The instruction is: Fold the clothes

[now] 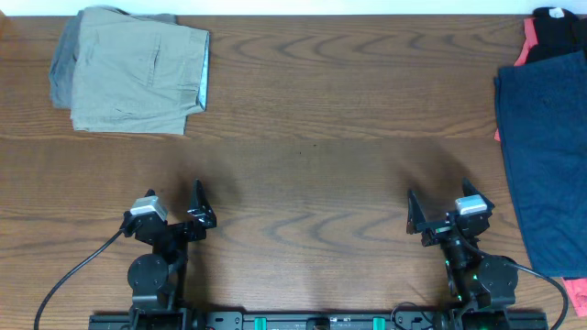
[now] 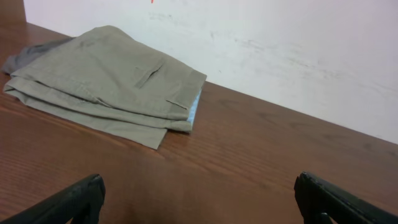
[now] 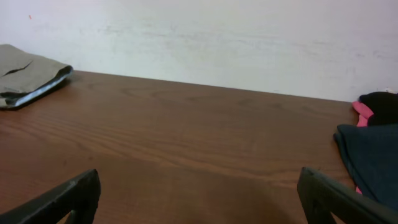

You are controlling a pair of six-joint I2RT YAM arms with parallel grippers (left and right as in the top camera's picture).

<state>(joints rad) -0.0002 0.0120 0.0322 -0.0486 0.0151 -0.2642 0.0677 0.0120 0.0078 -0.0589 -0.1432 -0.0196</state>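
Overhead shows the khaki shorts [image 1: 138, 78] lying folded at the table's [image 1: 312, 183] far left corner, on top of a grey garment [image 1: 60, 64] whose edge peeks out on the left. This looks like a finished stack, set aside so the middle stays free for work. At the right edge lies a navy garment [image 1: 546, 156], spread loosely over something red [image 1: 521, 57], with a black garment [image 1: 555, 27] behind it. These probably await folding.

Both arms sit at the near edge, the right one close beside the navy garment. The left gripper [image 1: 174, 200] and the right gripper [image 1: 440, 200] stand with jaws wide and hold nothing, most likely parked between garments.

The left wrist view reveals the shorts' layered folds, a stitched pocket and a pale blue lining [image 2: 194, 111] at the waistband. Only the overhead view shows how far the navy garment runs toward the near edge, since the right wrist view catches just its corner.
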